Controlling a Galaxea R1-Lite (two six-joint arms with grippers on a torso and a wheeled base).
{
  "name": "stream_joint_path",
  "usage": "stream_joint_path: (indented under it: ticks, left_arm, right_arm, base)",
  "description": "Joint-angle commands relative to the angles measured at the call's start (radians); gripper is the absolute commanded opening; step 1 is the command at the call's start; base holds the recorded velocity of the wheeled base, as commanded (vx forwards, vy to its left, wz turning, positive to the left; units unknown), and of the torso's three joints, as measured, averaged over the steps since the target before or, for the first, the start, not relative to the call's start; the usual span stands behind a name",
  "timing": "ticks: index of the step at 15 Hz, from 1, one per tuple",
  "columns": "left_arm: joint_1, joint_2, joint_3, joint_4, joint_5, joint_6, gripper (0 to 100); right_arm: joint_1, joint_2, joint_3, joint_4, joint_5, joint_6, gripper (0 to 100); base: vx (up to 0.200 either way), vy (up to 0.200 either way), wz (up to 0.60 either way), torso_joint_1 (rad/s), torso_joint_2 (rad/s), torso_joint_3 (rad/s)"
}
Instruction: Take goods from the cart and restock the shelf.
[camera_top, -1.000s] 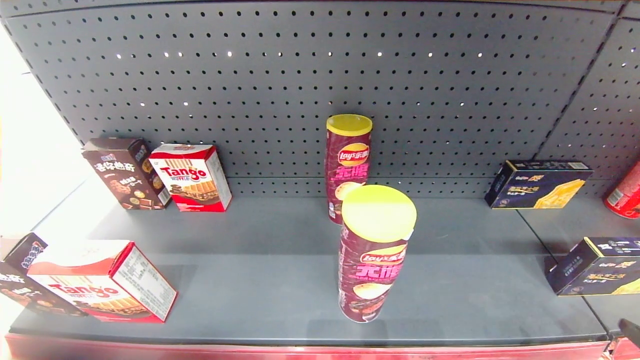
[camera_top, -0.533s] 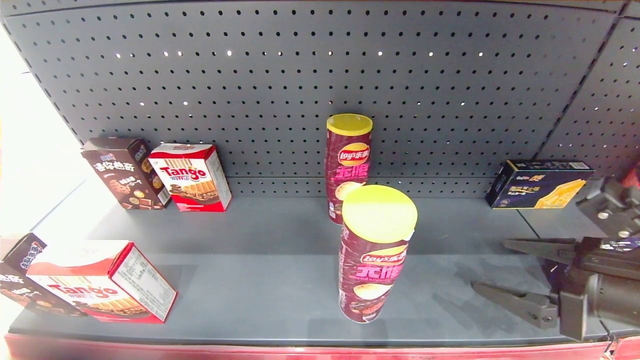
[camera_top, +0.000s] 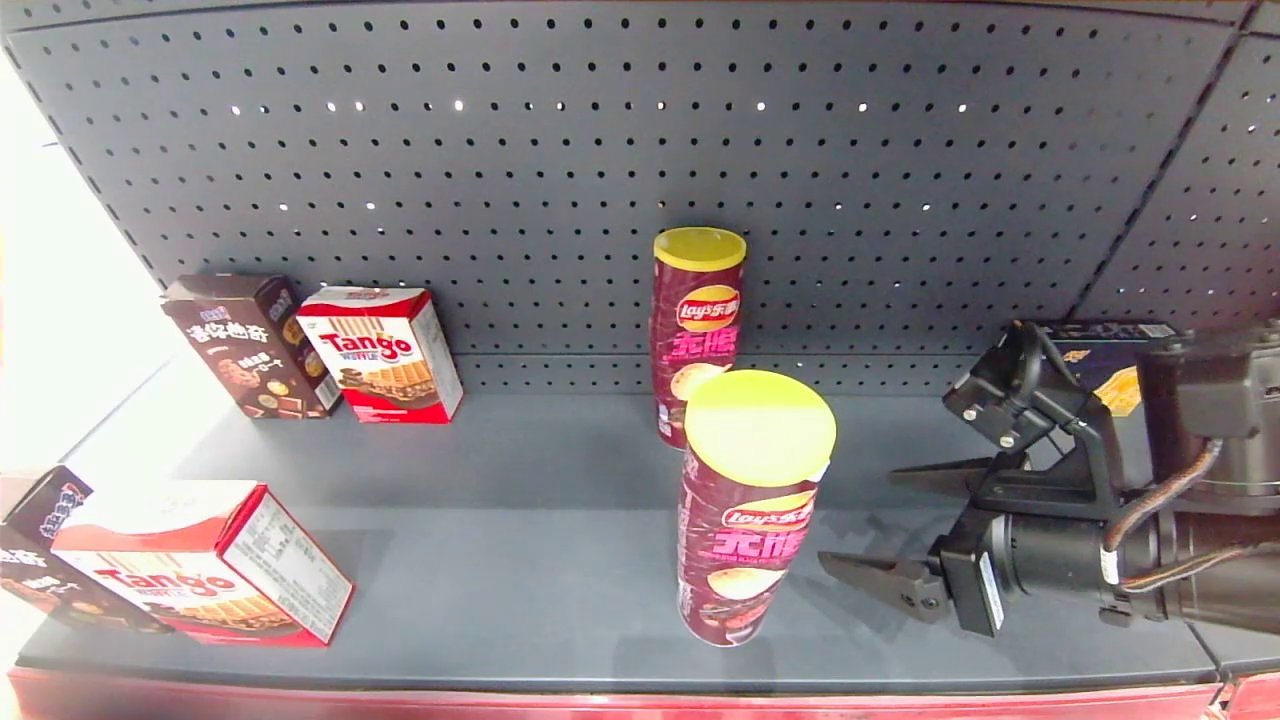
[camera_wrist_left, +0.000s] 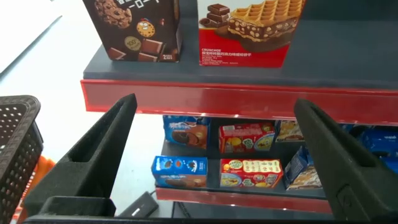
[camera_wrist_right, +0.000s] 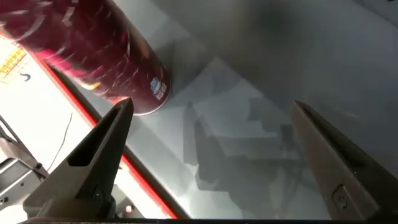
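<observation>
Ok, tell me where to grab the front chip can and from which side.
Grip the front chip can around the middle of its body, level, from the robot's right, where the open right gripper is. It stands upright, so its round wall should fit between the jaws; the other can stands close behind, crowding that side.

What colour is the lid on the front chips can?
The round lid of the tall maroon can is yellow, best in head view.

Right gripper (camera_top: 858, 520) spread wide, left gripper (camera_wrist_left: 214, 102) likewise
</observation>
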Motion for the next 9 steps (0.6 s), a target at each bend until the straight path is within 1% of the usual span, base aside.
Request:
stream_joint_path:
  ticks: [1,3,7,9]
  left_arm:
    - [0.0,0.003,-0.001,0.0,0.001,-0.004,100]
    - [0.0,0.003,-0.001,0.0,0.0,-0.004,100]
    - [0.002,0.003,-0.001,0.0,0.001,-0.004,100]
    - [0.002,0.003,-0.001,0.0,0.001,-0.004,100]
  right_arm:
    - [0.004,0.042,-0.016,0.0,-0.002,-0.001,100]
    - [0.006,0.068,-0.038,-0.003,-0.033,-0.002,100]
    - [0.024,0.115,-0.085,-0.003,-0.034,-0.001,100]
    - [0.038,0.124,-0.088,-0.005,-0.036,-0.001,100]
  base:
    - [0.0,0.0,0.0,0.0,0.0,0.0]
    - [0.0,0.0,0.0,0.0,0.0,0.0]
    - [0.0,0.0,0.0,0.0,0.0,0.0]
    - [0.0,0.0,0.0,0.0,0.0,0.0]
